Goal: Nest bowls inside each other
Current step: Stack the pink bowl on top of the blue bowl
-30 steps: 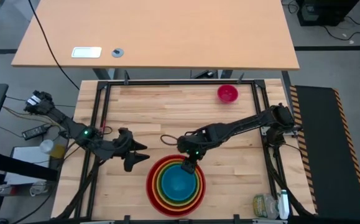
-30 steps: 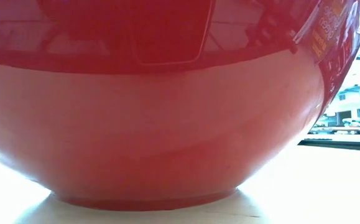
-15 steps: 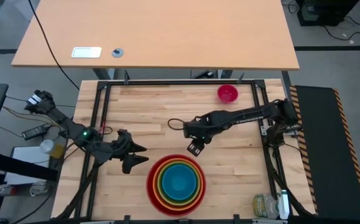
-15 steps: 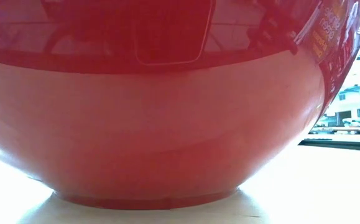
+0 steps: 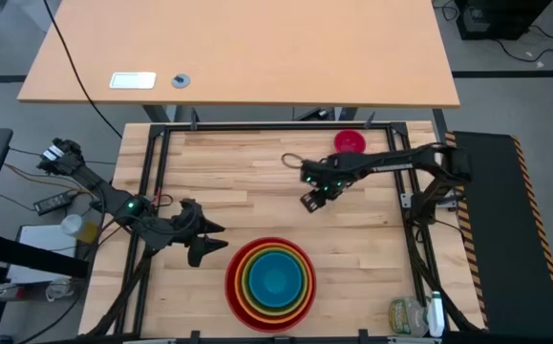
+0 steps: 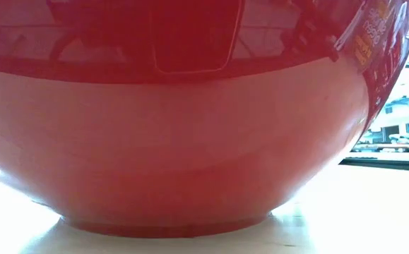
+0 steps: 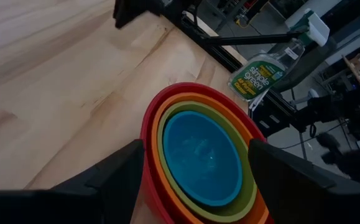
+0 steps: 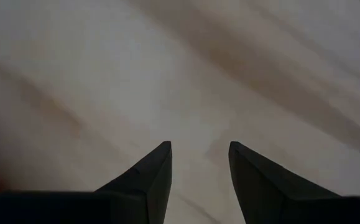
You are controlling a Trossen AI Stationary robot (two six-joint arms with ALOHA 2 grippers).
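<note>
Four bowls sit nested near the table's front edge: red (image 5: 232, 283) outermost, then orange (image 5: 243, 277), lime green (image 5: 251, 270) and blue (image 5: 274, 279) innermost. The red bowl (image 6: 176, 141) rests on its foot ring and fills the low view. A small pink bowl (image 5: 350, 142) stands alone at the far right. My left gripper (image 5: 221, 236) waits open just left of the stack, whose blue bowl (image 7: 199, 157) shows beyond its fingers. My right gripper (image 5: 312, 199) hangs open over bare wood between stack and pink bowl, pointing down, nothing between its fingers (image 8: 148, 177).
A black frame rail (image 5: 257, 127) runs around the wooden table top. A green-labelled spray bottle (image 5: 408, 315) stands at the near right corner inside the frame. Bare wood (image 5: 247, 172) spreads across the table's far left and middle.
My right gripper has left the spot above the stack's far rim and swung toward the table's far right, toward the pink bowl, rolling as it went. The nested bowls and my left gripper have stayed put.
</note>
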